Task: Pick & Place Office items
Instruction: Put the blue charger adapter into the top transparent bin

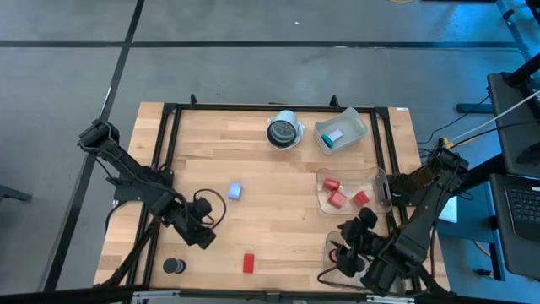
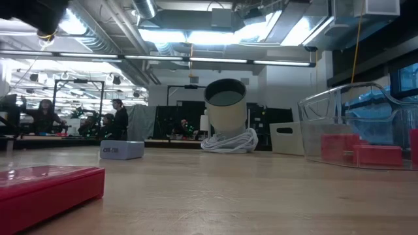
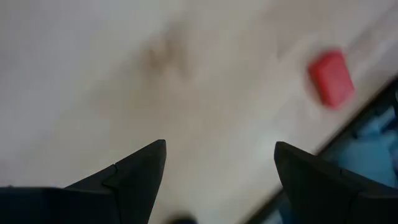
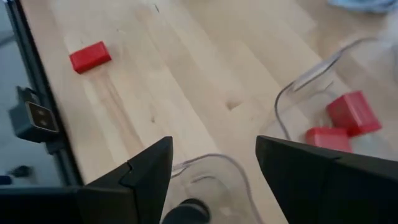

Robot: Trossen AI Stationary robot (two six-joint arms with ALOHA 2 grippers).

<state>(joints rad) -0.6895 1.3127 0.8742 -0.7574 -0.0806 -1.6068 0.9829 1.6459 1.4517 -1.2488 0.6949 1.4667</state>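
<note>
My left gripper hovers open over bare table, touching nothing. It lies between a black round disc and a red block near the table's near edge. A pale blue rectangle lies flat mid-table. My right gripper is open above a clear bin at the near right, where a black disc shows. Red blocks lie in a second clear bin. A dark teal piece and a whitish piece sit in a third bin.
A large round white-and-dark bowl-like thing stands near the far edge, with a white cord at its base. A black frame runs around the table. People work at benches in the room behind. Bare wood lies mid-table.
</note>
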